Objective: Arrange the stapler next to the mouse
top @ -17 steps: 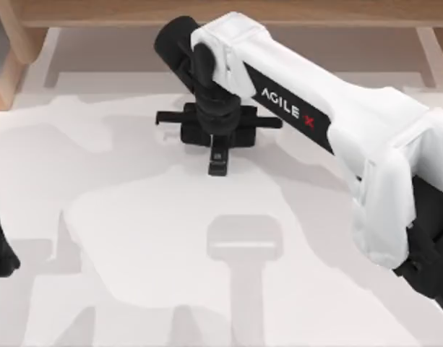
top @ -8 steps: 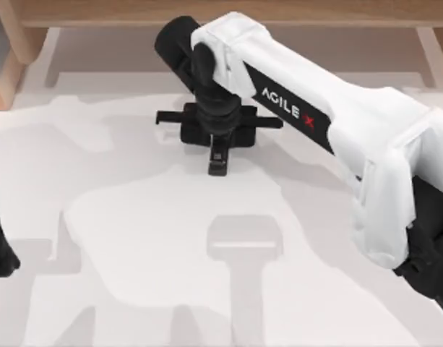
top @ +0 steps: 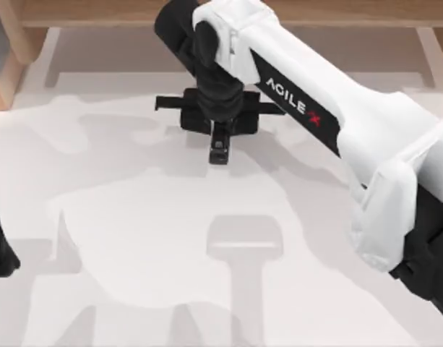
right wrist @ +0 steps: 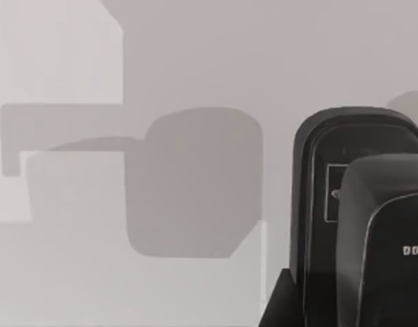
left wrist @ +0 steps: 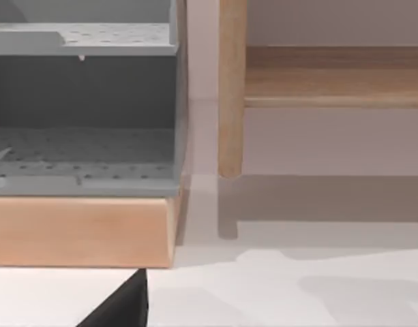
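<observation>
Worktop (top: 134, 238): pale, crossed by soft grey shadows, one of them a blocky T-shape at about 6 o'clock of centre

Left gripper (top: 1, 254): black, parked at the 9 o'clock edge of the worktop in the top view; open or closed, cannot tell. In the left wrist view a black tip sits low over the white surface

Right arm (top: 337, 123): white shell with black band lettered AGILEX, reaching from the 4 o'clock edge of the worktop across to about 12 o'clock

Right gripper (top: 220, 136): black, pointing down at the end of that arm, at 12 o'clock of the worktop, a wide black crossbar just behind it. Fingers closed on the stapler

Stapler (top: 219, 150): small, narrow, black, with pale marks on top, just under the right gripper at 12 o'clock, long axis running 12 to 6. In the right wrist view it looms close, black and rounded, with white lettering partly cut off, and a broad grey shadow lies apart from it on the worktop

Wooden frame (top: 98, 13): light timber along the far 12 o'clock edge, beyond the gripper

Grey shelf unit (left wrist: 79, 163): perforated grey trays on a wooden base, at the far 10 o'clock corner, beside an upright wooden post (left wrist: 230, 88)
</observation>
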{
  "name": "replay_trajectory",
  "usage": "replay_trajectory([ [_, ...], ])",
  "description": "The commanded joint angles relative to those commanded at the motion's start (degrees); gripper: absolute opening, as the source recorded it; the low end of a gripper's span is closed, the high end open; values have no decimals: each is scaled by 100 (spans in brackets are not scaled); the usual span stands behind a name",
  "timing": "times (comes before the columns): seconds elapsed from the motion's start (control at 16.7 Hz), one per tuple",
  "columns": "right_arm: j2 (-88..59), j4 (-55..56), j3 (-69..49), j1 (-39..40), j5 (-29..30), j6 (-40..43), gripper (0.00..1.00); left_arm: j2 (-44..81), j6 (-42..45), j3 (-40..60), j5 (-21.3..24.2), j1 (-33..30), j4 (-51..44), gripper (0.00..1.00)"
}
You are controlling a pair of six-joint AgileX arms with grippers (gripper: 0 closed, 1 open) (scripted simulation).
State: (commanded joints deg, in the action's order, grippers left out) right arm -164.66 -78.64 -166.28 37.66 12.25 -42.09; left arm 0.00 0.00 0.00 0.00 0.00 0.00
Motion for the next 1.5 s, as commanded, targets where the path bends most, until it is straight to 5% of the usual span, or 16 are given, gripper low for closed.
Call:
replay_trajectory([
  [0.6,1094,731,1267,-305,-370,577,0,0,0,0,0,0,0,100],
  [1.5,6312,3979,9924,-3113,-1255,3630,0,0,0,0,0,0,0,100],
])
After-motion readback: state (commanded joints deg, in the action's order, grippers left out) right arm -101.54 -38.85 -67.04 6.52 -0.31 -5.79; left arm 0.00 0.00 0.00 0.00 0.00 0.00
